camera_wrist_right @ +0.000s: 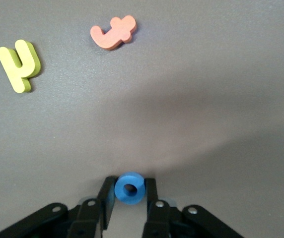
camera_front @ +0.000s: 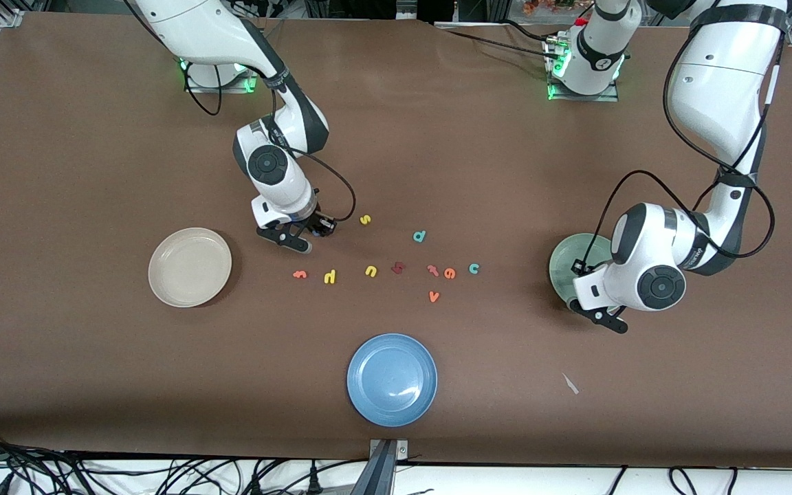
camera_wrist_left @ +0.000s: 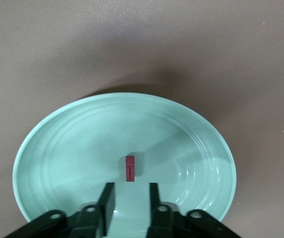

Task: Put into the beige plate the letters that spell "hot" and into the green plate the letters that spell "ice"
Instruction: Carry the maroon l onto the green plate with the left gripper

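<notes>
Right gripper (camera_wrist_right: pixel 129 191) has its fingers pinched on the blue ring "o" (camera_wrist_right: pixel 129 188); only the right wrist view shows this, since in the front view the right gripper (camera_front: pixel 306 237) hides the ring. That wrist view also shows the yellow "h" (camera_wrist_right: pixel 19 65) and a small orange hooked letter (camera_wrist_right: pixel 113 32) lying flat on the table (camera_front: pixel 93 137), apart from each other and from the gripper.

Left gripper (camera_wrist_left: pixel 131 196) hangs over the green plate (camera_wrist_left: pixel 57 148), fingers parted and holding nothing. The dark red bar "i" (camera_wrist_left: pixel 130 168) lies in the middle of the plate, just off the fingertips. In the front view the left arm covers part of the green plate (camera_front: pixel 564 265) and the bar is hidden.

Front view only: the beige plate (camera_front: pixel 190 267) sits toward the right arm's end of the table, empty, near the right gripper. The blue plate (camera_front: pixel 392 379) sits nearer the camera, by the table's edge, empty. Loose letters lie in a row between the arms: yellow "h" (camera_front: pixel 329 276), yellow "u" (camera_front: pixel 370 271), dark red chunky letter (camera_front: pixel 398 267), orange "e" (camera_front: pixel 449 273), teal "c" (camera_front: pixel 474 268), teal "d" (camera_front: pixel 419 236), orange "v" (camera_front: pixel 434 296).

Bare brown table lies between the row and both the beige and green plates.
</notes>
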Controlling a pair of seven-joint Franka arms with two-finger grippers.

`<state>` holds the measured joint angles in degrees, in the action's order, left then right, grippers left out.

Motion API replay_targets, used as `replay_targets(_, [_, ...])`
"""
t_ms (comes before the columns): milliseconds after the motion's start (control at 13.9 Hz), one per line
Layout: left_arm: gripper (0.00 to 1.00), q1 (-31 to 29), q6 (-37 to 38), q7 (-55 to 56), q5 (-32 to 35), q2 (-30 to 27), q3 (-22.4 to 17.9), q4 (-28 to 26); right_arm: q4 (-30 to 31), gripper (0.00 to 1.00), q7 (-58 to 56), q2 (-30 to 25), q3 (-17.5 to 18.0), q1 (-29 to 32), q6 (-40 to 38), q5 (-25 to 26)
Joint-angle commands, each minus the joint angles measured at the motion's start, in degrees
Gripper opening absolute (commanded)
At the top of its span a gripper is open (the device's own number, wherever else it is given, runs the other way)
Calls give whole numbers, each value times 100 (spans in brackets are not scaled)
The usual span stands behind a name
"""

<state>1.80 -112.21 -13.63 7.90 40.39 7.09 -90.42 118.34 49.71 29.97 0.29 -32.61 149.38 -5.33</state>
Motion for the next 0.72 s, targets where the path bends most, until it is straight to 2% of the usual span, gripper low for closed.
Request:
replay_targets(0, [100, -4, 155, 53, 89, -267, 125, -29, -127, 24, 144, 211, -29, -79, 126, 41])
replay_targets(287, [100, 49, 367, 1008, -253, -488, 660, 7, -328, 15, 162, 176, -46, -70, 21, 50])
replay_targets(359, [100, 75, 367, 1385, -254, -488, 844, 7, -434, 14, 127, 141, -73, -44, -205, 84])
replay_targets(502, [100, 214, 358, 2194, -245, -470, 1170, 7, -697, 11, -48, -78, -370, -44, -942, 215])
replay_targets(646, [100, 635, 288, 2784, -245, -435, 1224, 7, -681, 9, -400, -359, -590, -52, -1446, 365])
